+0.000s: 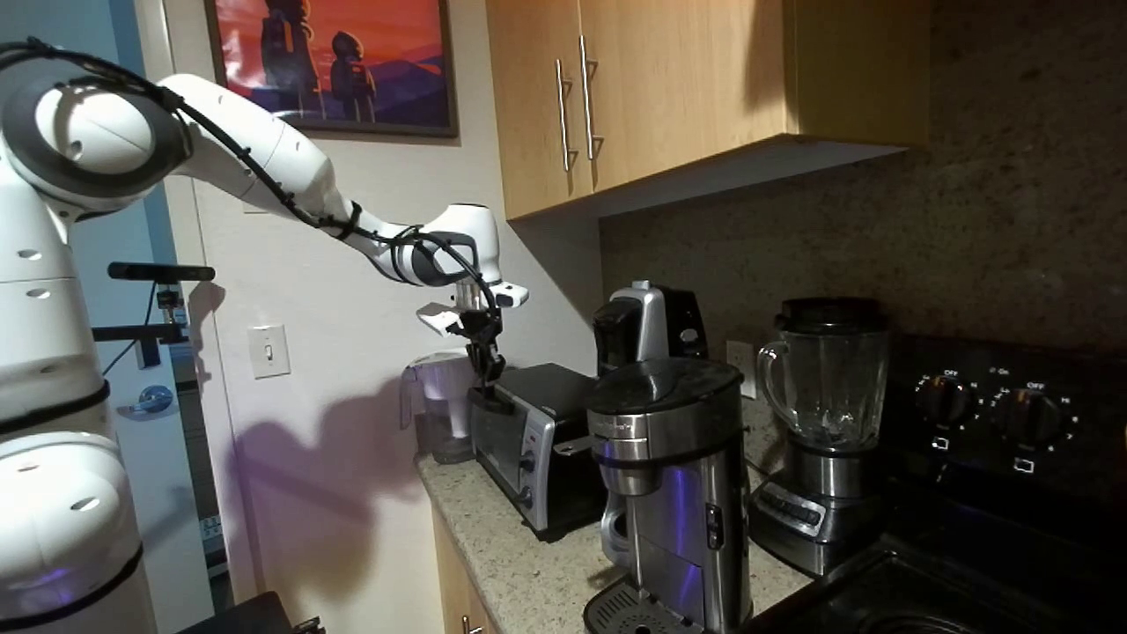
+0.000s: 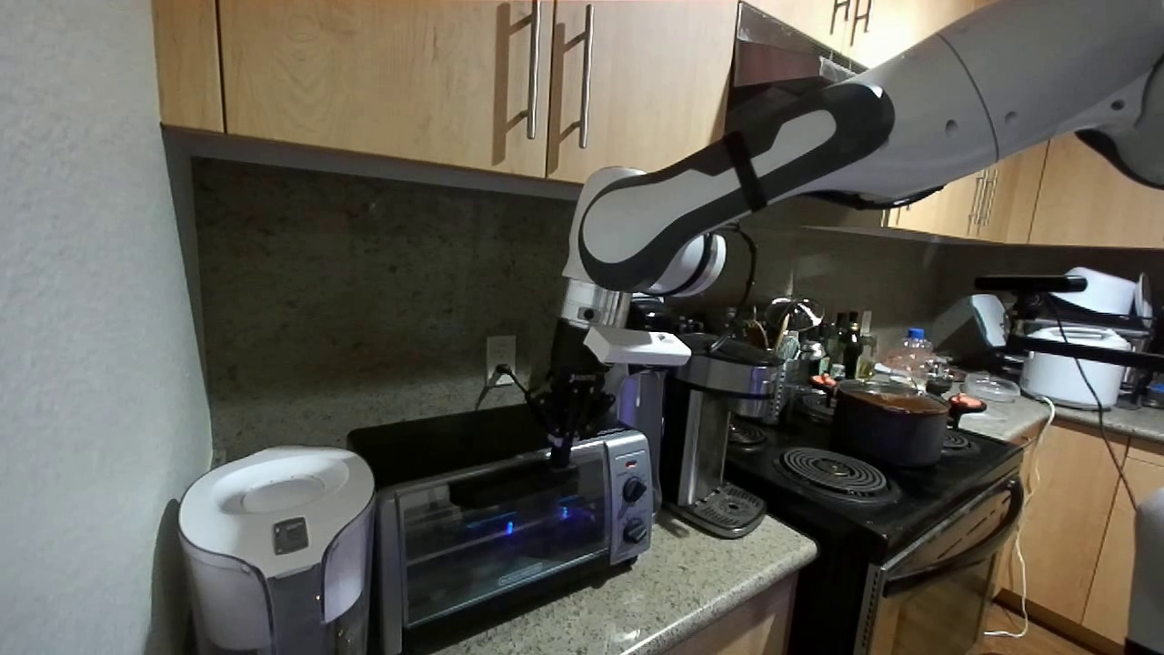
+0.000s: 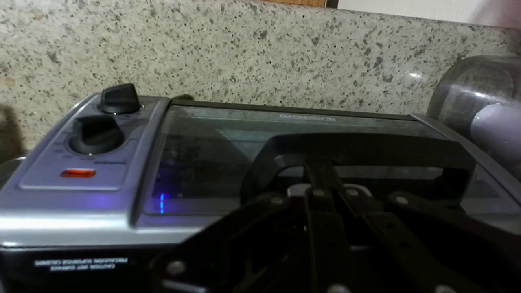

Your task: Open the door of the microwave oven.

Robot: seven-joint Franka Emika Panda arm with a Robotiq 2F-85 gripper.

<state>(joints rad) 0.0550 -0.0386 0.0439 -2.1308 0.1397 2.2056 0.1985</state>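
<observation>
The silver-grey toaster oven (image 1: 550, 387) stands on the counter; it also shows in an exterior view (image 2: 627, 448) and in the wrist view (image 3: 77, 209). Its dark glass door (image 2: 491, 550) is closed, and the glass also shows in the wrist view (image 3: 195, 171). A black bar handle (image 3: 366, 148) crosses the door's upper part. My gripper (image 3: 323, 175) points down at the door's top edge, its fingers together, with the fingertips in the gap between the handle bar and the door. Contact with the bar cannot be told. The gripper shows in both exterior views (image 1: 486, 380) (image 2: 560, 453).
A steel coffee maker (image 1: 678, 511) stands close beside the oven's knob side. A water pitcher (image 2: 273, 496) stands at its opposite end. Wall cabinets (image 1: 651, 79) hang above. A blender (image 1: 832, 387) and the black stove (image 2: 873, 518) are farther along. The counter edge (image 1: 467, 537) runs in front.
</observation>
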